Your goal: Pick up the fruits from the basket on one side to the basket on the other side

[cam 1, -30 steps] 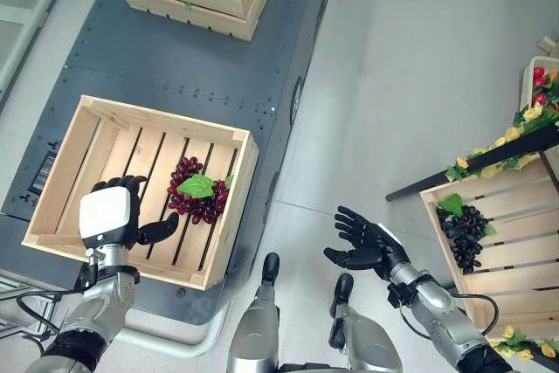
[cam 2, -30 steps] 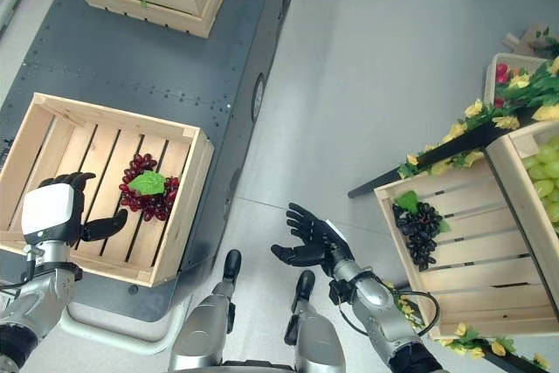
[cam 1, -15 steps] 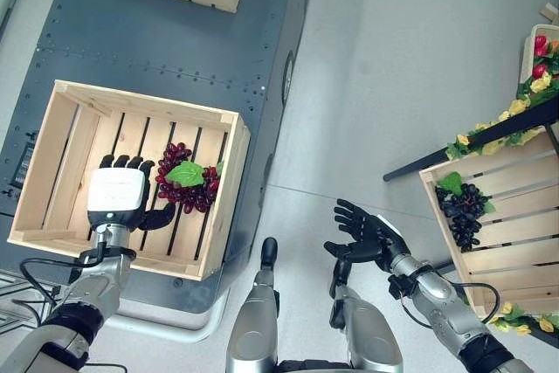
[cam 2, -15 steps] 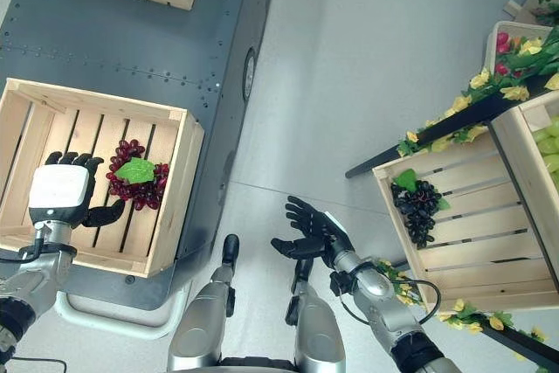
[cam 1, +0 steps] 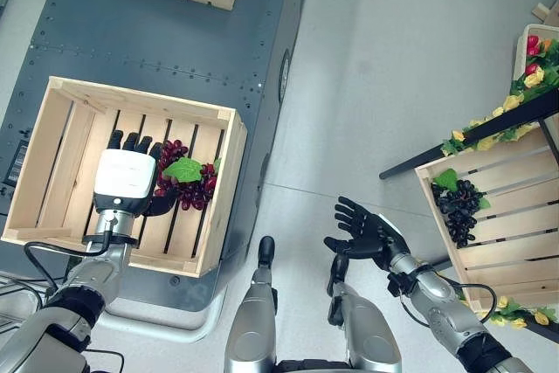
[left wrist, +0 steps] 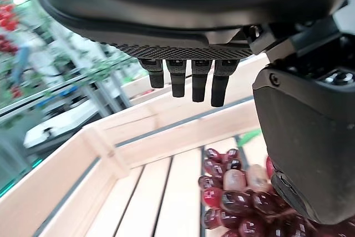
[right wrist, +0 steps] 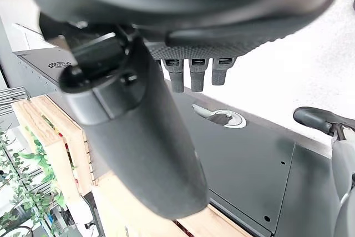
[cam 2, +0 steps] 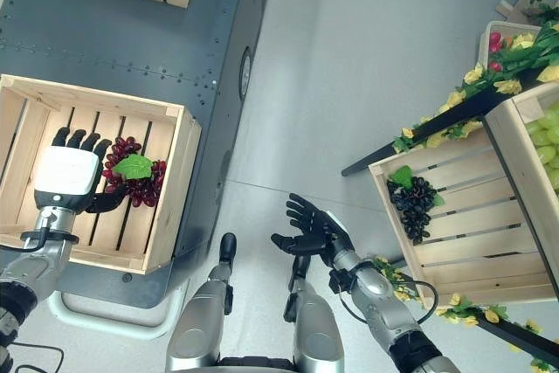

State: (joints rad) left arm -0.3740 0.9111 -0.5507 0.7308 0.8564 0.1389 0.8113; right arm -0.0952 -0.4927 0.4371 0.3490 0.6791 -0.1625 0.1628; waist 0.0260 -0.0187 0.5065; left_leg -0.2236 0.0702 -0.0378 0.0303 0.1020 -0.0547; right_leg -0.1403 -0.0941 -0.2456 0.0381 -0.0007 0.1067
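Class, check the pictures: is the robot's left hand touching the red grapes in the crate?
Touching. In the left wrist view the thumb of the left hand lies against the red grapes, with no gap between them; its fingers stay straight above the wooden crate.

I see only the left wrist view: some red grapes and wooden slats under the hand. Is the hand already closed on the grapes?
Observer: No. From the head camera the left hand is open, fingers straight, over the crate, with its thumb beside the red grapes.
Operator: Is there something on top of the grapes?
Observer: Yes, a green leaf lies on the bunch.
Operator: Where is the other hand?
Observer: The right hand hangs open over the grey floor, holding nothing.
Operator: And the second crate?
Observer: It stands to the robot's right and already holds a bunch of dark grapes.
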